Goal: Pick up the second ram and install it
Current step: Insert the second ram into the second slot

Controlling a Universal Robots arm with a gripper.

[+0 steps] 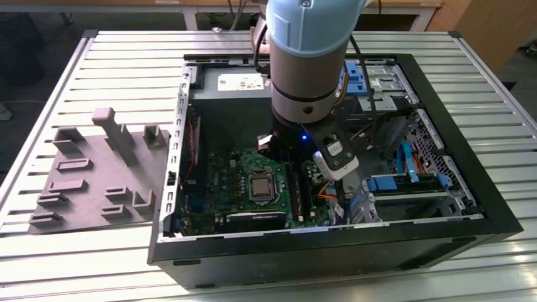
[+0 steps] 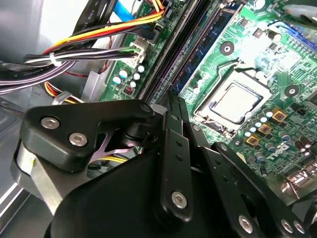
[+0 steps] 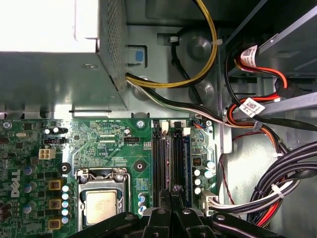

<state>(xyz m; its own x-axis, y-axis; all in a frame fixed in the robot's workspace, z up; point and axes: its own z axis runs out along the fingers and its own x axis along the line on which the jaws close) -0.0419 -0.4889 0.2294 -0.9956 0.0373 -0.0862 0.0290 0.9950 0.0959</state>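
My jaws (image 3: 171, 191) are pressed together, low center in the first wrist view, tips right over the memory slots (image 3: 159, 161) of the green board (image 2: 257, 59). In the second wrist view the second ram (image 2: 205, 47) lies seated in a slot ahead of the tips. In the exterior view, the open computer case (image 1: 470, 207) sits center-right on the slatted surface (image 1: 126, 50), the grey block (image 1: 92, 182) at left.
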